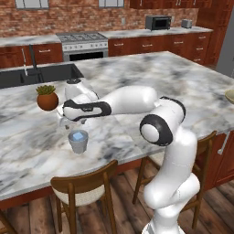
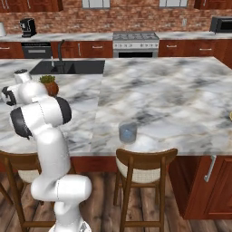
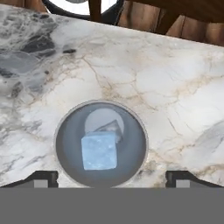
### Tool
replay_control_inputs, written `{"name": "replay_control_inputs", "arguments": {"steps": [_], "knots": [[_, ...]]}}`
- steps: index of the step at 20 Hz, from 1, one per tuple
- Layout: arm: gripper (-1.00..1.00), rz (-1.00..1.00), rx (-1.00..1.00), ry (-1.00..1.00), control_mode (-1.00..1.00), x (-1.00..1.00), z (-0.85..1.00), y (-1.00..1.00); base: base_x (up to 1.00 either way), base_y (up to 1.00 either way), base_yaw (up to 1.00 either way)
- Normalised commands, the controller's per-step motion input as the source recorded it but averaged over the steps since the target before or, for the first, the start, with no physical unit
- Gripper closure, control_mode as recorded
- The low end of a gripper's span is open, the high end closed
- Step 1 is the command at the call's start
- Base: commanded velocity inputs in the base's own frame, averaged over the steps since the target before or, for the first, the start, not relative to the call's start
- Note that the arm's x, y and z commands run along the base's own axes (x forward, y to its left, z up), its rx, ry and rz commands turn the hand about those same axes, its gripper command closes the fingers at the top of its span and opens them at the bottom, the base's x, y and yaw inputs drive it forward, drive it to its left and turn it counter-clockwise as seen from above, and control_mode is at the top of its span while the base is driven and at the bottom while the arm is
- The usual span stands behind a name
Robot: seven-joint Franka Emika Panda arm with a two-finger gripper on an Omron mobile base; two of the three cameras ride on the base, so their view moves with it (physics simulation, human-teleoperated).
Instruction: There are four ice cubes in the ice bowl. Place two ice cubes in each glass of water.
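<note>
One glass of water (image 1: 78, 141) stands near the counter's front edge, left of the arm. A pale blue ice cube (image 1: 80, 135) sits inside it. From above, the glass (image 3: 65, 144) is a grey-blue circle with the ice cube (image 3: 99, 151) in its middle; a darker cube-like shape lies partly under it. My gripper (image 1: 73, 124) hangs straight over this glass, open, its fingertips (image 3: 41, 178) wide apart on either side of the rim with nothing between them. A second glass (image 2: 128, 132) stands by the front edge, right of the arm. The ice bowl (image 1: 231, 96) shows as a tan sliver at the far right.
An orange-brown pot with a green plant (image 1: 47, 98) stands just behind the gripper. A dark sink (image 1: 39, 75) with a faucet lies beyond it. Wooden chairs (image 1: 84, 187) are tucked under the counter's front edge.
</note>
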Motion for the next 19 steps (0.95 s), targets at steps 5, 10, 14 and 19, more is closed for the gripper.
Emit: {"name": "replay_control_inputs", "arguments": {"steps": [5,10,14,19], "knots": [[-1.0,-0.15,0.1,-0.04,-1.0,-0.98,0.47,-0.53,0.0,0.0,0.0],[-1.0,-0.3,0.14,0.08,-1.0,-1.0,-0.02,-1.0,0.0,0.0,0.0],[-1.0,-0.34,0.05,0.01,-1.0,-0.85,-0.24,-1.0,0.0,0.0,0.0],[-1.0,-0.37,0.04,0.0,-1.0,-0.52,-0.12,-1.0,0.0,0.0,0.0]]}}
